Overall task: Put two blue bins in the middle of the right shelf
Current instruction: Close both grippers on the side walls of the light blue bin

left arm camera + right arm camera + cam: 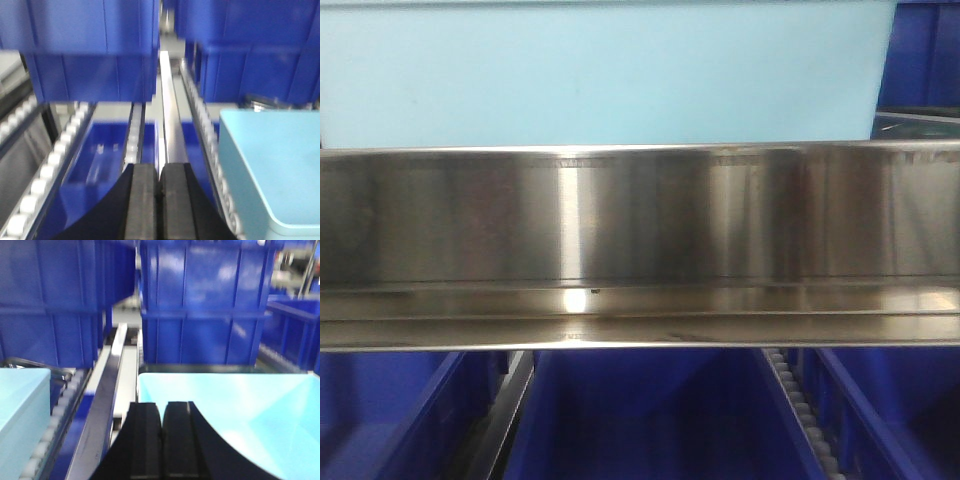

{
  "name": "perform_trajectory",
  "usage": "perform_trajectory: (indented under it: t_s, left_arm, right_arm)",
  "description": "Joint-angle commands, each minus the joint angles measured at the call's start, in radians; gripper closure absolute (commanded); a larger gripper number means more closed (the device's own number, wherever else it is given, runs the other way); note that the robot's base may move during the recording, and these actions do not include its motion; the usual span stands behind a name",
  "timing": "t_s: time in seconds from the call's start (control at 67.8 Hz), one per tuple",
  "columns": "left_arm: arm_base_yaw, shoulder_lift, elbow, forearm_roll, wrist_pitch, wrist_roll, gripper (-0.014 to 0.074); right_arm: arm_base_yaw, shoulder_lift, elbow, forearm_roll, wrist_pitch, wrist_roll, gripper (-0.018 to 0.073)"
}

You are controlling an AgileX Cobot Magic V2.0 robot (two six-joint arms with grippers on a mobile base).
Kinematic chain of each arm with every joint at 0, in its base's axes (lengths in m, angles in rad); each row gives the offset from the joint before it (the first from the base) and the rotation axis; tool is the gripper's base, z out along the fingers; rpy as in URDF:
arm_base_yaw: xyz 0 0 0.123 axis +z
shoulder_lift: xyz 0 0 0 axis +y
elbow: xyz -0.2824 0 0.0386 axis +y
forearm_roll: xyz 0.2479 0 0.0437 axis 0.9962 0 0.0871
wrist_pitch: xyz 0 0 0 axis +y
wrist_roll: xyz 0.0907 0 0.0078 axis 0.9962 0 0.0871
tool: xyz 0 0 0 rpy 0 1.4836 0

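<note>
Stainless racking packed with dark blue crates (200,300) and white roller tracks (55,150) fills every view, its tall brushed shelf lip (640,215) streaked with vertical glare. Pale sky-blue, smooth and plain-sided, one bin wall (600,75) rises behind that lip; the right wrist view shows an open-topped bin (240,405) just beyond the right gripper (162,440) and the other bin (22,405) left of a rail (107,390). Right and left gripper (160,200) both have pads pressed together, holding nothing.

bright, even light throughout. the steel shelf lip (640,215) throws a vertical glare streak left of its middle. both wrist views are soft and blurred; the dark blue bins (200,300) carry pale sheen patches, and the pale blue bin (240,410) looks washed out.
</note>
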Motion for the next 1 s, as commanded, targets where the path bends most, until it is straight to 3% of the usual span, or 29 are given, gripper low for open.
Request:
perform_trajectory:
  t_s: [0.0, 0.28, 0.693, 0.899, 0.988]
  left_arm:
    - [-0.002, 0.098, -0.087, -0.006, 0.053, -0.003, 0.0706]
    - [-0.002, 0.283, -0.137, -0.006, -0.144, -0.003, 0.0706]
    - [-0.002, 0.346, -0.137, -0.006, -0.205, -0.003, 0.0706]
    - [-0.002, 0.346, -0.137, -0.008, -0.296, -0.003, 0.0706]
    - [-0.002, 0.348, -0.14, -0.018, -0.29, -0.003, 0.0706]
  right_arm:
    - [0.0, 0.089, -0.097, 0.0, 0.045, -0.01, 0.0722]
    - [0.0, 0.23, -0.209, 0.0, -0.113, -0.01, 0.0722]
    - [0.0, 0.241, -0.209, 0.0, -0.177, -0.006, 0.0722]
    - [0.0, 0.318, -0.209, 0.002, -0.107, 0.0, 0.0722]
    - [0.0, 0.351, -0.21, 0.045, -0.061, 0.0, 0.0722]
